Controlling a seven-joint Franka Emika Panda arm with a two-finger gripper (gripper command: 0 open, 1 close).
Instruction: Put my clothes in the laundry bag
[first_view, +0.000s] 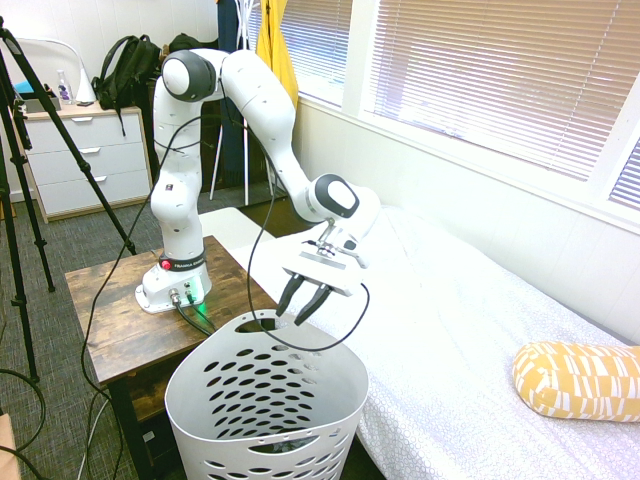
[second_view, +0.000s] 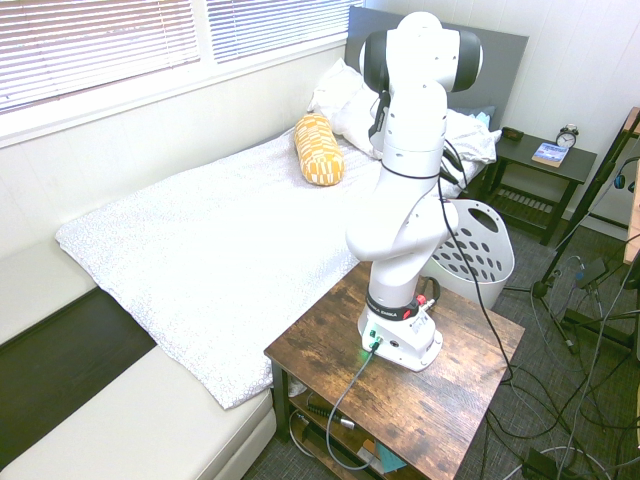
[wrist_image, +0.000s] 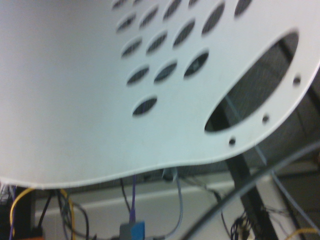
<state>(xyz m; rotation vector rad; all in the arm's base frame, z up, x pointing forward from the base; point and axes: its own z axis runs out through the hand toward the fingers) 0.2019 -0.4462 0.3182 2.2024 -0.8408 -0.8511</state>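
- Gripper (first_view: 306, 304) hangs just above the rim of the laundry bag (first_view: 262, 412), on the side nearest the bed; fingers dark, spread apart, nothing between them.
- Laundry bag stands on the floor, wedged between the wooden table (first_view: 112, 330) and the edge of the bed (first_view: 470, 340).
- Clothes: no black garment on the bedspread, table or in the fingers. A dark patch shows through the lowest holes of the bag wall in the first exterior view; could be the garment lying at the bottom, cannot tell for certain.
- Judgement: with empty parted jaws over the bag mouth, the drop looks done. What remains is to lift clear.
- Wrist view: close, blurred white perforated wall and cut-out handle; interior floor not shown.
- Second exterior view: arm hides only the left part of the bag (second_view: 480, 255); contents not visible.
- Yellow patterned pillow (first_view: 577, 380) lies on the bed, well apart.
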